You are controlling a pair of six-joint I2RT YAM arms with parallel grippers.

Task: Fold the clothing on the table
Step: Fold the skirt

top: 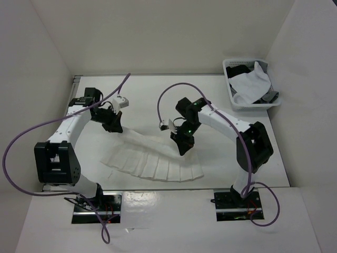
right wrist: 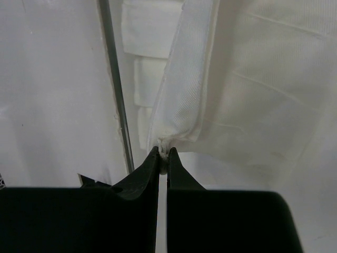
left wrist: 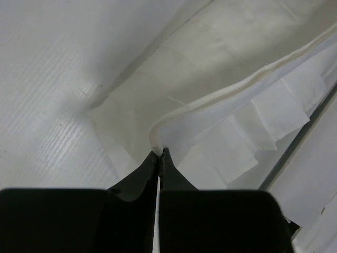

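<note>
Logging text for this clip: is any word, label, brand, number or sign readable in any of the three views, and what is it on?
No readable text in any view.
The clothing, the table and the basket: plain, no print or tag visible.
Left gripper and right gripper: plain black, no marking.
Base plates: only wiring shows; any print is too small to tell.

The clothing (top: pixel 152 161) lies on the table (top: pixel 147 100) toward its near edge, with the left gripper (top: pixel 115 128) at its far-left corner, the right gripper (top: pixel 182 150) on its far edge right of middle, and a basket (top: pixel 229 84) in the table's far right corner.
</note>
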